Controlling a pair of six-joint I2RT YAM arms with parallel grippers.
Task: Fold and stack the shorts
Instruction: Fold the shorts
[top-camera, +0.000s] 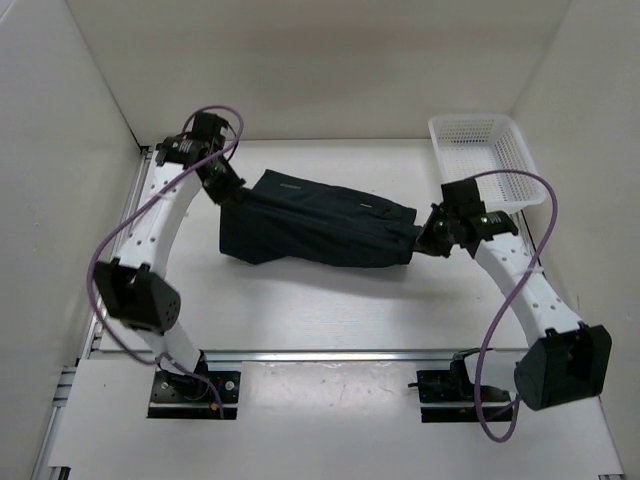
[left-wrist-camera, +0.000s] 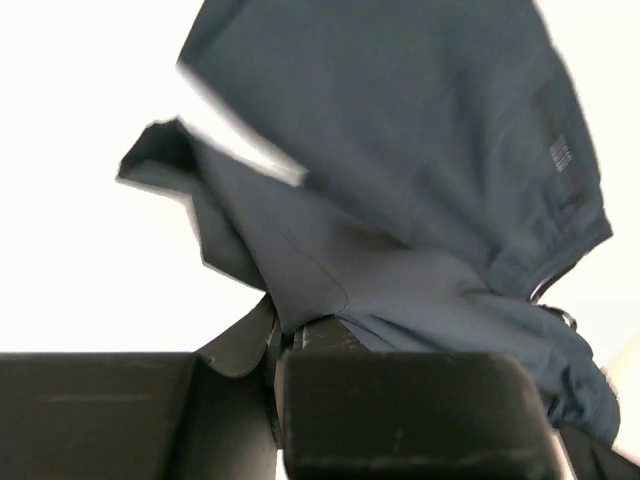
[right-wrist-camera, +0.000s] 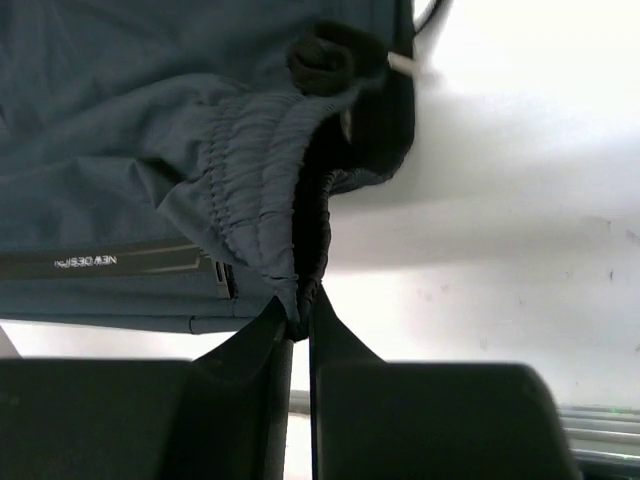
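1 pair of shorts (top-camera: 320, 232), dark navy.
1 basket (top-camera: 437, 140), white mesh, beyond the right end of the shorts.
2 robot arms: left arm (top-camera: 165, 215) and right arm (top-camera: 520, 280), one at each end of the shorts.
2 grippers: left gripper (top-camera: 232, 195), right gripper (top-camera: 425, 240).
2 purple cables: left cable (top-camera: 98, 258), right cable (top-camera: 553, 215).

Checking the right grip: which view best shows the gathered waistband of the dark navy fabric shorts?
Right wrist: the gathered waistband is close and sharp, pinched by the right gripper. Top external shows the whole dark navy shorts, waistband detail too small; left wrist shows other fabric only.
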